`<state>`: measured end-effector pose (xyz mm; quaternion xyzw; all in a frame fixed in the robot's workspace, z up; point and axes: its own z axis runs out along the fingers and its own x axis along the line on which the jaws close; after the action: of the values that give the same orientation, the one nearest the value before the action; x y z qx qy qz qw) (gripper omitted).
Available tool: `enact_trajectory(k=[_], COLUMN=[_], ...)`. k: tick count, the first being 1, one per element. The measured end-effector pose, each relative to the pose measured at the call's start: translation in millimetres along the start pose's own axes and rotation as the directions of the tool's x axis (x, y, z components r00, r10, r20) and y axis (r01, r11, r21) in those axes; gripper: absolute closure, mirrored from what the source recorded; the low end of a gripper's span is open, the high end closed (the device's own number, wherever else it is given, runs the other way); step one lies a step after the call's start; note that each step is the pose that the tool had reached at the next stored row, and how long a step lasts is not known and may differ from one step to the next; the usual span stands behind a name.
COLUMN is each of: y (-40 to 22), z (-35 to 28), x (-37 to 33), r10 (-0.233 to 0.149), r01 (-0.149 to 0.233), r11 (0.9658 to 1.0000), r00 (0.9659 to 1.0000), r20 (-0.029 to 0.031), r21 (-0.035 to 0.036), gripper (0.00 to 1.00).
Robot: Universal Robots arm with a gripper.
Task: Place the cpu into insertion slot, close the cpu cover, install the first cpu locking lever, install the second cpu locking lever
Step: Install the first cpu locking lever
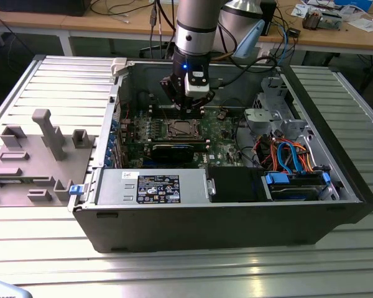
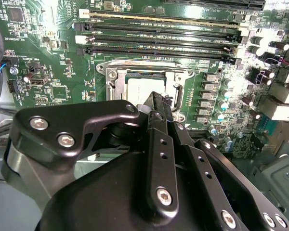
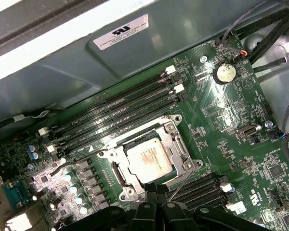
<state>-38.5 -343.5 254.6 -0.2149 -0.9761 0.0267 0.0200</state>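
Observation:
The cpu (image 3: 150,161), a silver-grey square chip, lies in the insertion slot (image 3: 116,172) on the green motherboard (image 3: 216,120). The silver cpu cover (image 3: 179,142) lies flat around it, framing the chip. One thin wire lever (image 3: 84,156) sticks out from one side of the socket; another (image 3: 183,182) rises by the opposite side. My black gripper (image 3: 157,197) hovers just at the socket's edge, its fingers pressed together with nothing between them. In the second wrist view the gripper (image 2: 160,102) covers part of the cpu (image 2: 135,86). In the exterior view the gripper (image 1: 189,107) hangs right above the socket (image 1: 181,128).
Long black memory slots (image 3: 115,115) run beside the socket, and a coin battery (image 3: 225,73) sits further off. The open computer case holds a power supply (image 1: 152,186) and a drive cage with orange and blue cables (image 1: 292,161). A grey fixture (image 1: 31,161) stands at the exterior view's left.

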Motion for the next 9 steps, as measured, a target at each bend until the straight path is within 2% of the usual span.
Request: enact_trajectory(k=[9], y=[0.0], z=[0.0], x=[0.0], r10=[-0.009], r01=[0.009], r11=[1.0000], r00=[1.0000], r20=[0.0006], r21=[0.0002], gripper=[0.89])
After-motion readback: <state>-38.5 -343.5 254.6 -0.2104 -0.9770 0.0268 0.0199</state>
